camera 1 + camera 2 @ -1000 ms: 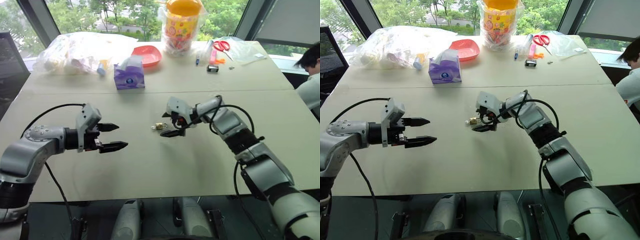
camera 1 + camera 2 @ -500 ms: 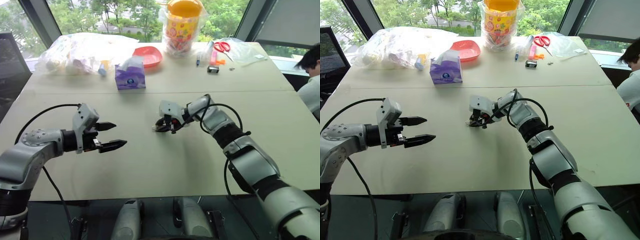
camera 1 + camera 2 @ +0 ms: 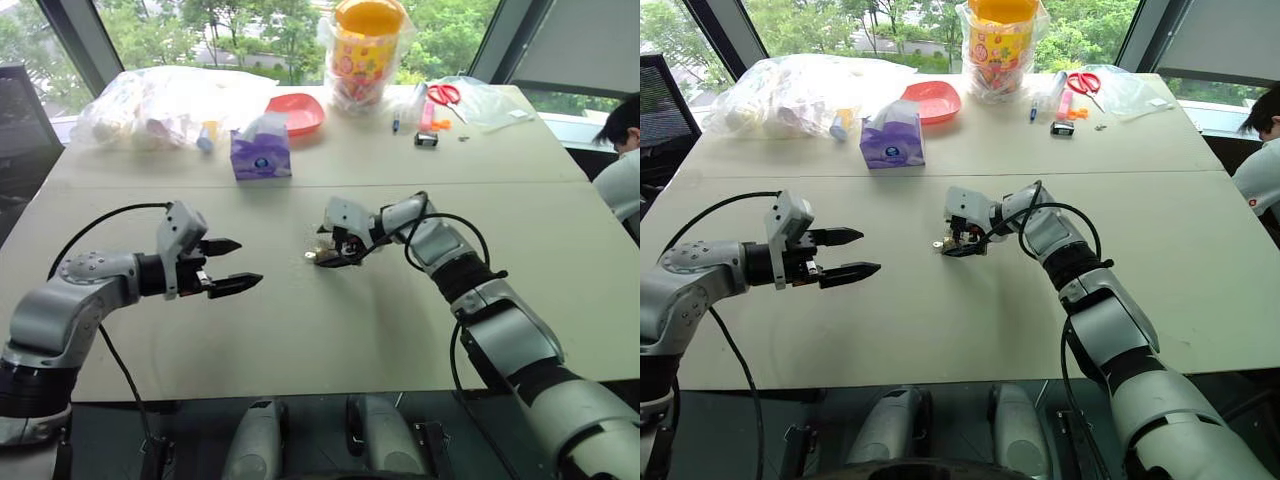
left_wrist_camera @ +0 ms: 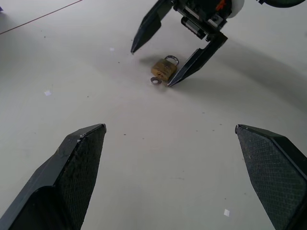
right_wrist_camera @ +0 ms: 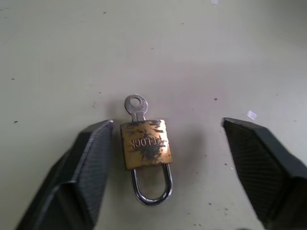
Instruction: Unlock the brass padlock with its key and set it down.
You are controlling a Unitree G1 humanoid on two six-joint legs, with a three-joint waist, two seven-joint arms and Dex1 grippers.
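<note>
1. Brass shows in the left eye view as a tiny padlock (image 3: 321,251) lying on the bench (image 3: 330,330) near its middle, right at the tips of the right end effector (image 3: 327,250), which reaches in from the right and tilts down over it. The left end effector (image 3: 238,265) hangs well apart to the left, fingers spread and holding nothing, aimed across the bench toward the padlock.

2. Right eye view: the same layout; the padlock (image 3: 950,241) sits under the right end effector (image 3: 956,243), and the left one (image 3: 858,253) is empty.

3. Left wrist view: the padlock (image 4: 163,69) lies flat between the right end effector's two spread fingers (image 4: 194,60), nearer one fingertip than the other. The key (image 4: 156,80) sticks out of the body on the side facing this camera; the shackle lies on the far side.

4. Right wrist view: the fingers (image 5: 88,163) stand wide apart and grip nothing. The padlock (image 5: 145,143) lies between them, just beside one finger and well clear of the other. Its long axis runs along the line of the fingers, shackle toward the wrist, key (image 5: 135,105) pointing away. The shackle looks closed.
</note>
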